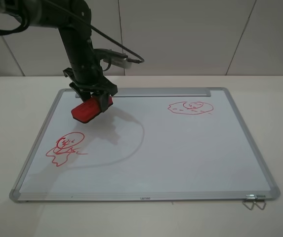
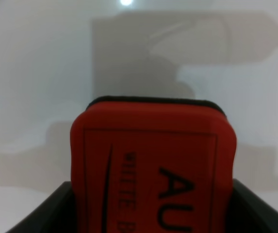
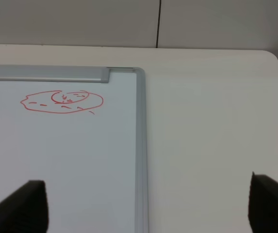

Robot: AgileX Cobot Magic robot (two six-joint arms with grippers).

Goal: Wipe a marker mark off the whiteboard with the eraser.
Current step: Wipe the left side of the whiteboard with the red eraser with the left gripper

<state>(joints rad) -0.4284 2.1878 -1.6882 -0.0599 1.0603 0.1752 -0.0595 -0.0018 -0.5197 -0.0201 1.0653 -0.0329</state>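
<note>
Left end effector point(image 1: 93, 104) is clamped on the eraser point(image 1: 88, 110), the red block pinched between its two dark fingers and tilted, one short end sticking out. From the left wrist view, the eraser's lettered red top faces the camera, with a thin dark felt edge showing at the far end. It hangs over the far-left part of the whiteboard point(image 1: 181, 148), close to the silver tray strip point(image 1: 171, 92). Its shadow falls off to one side on the white surface, so it looks lifted clear of the board, though contact is hard to judge.

The marker mark point(image 1: 66, 148), that red round-headed figure with the squiggly body, sits near the board's left edge toward the front, whole and well apart from the eraser. Over on the far right is the flat oval scribble point(image 1: 190, 107), also intact.

Right end effector point(image 3: 148, 208) shows only in its own wrist view, jaws spread wide and holding nothing, poised above the board's right frame edge and the pale worktop point(image 1: 13, 98). A small wire clip point(image 1: 254, 202) lies at the board's front right corner.
</note>
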